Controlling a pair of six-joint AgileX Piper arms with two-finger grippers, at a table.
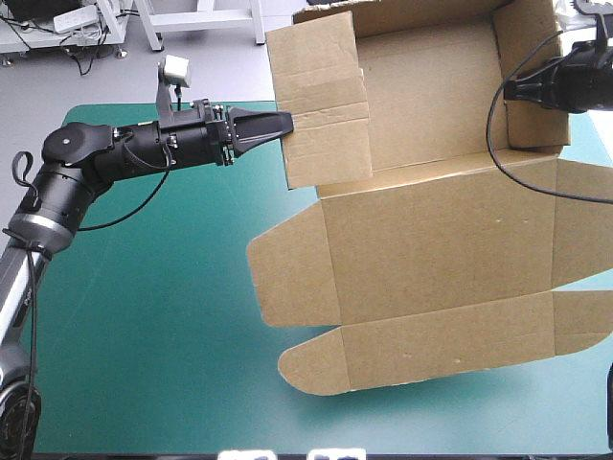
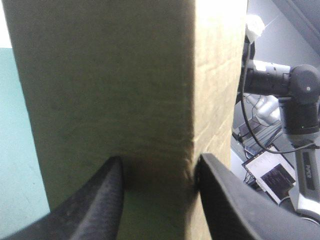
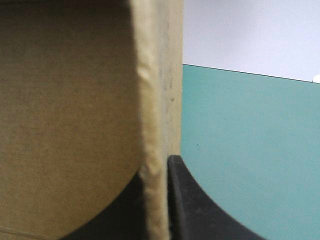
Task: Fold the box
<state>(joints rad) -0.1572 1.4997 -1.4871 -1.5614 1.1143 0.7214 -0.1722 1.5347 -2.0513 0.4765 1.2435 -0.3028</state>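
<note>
Brown box (image 1: 431, 259): near panels flat on teal-green cover (image 1: 163, 316), far walls raised. Left gripper (image 1: 287, 123) is part open at box's left wall; right gripper (image 1: 512, 89) pinches box's right wall edge.

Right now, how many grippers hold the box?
1. The left gripper is still part open at the raised left wall of the box; the right gripper clamps its raised right wall.

Brown box (image 1: 431, 259), far walls raised (near flaps lying flat).
</note>
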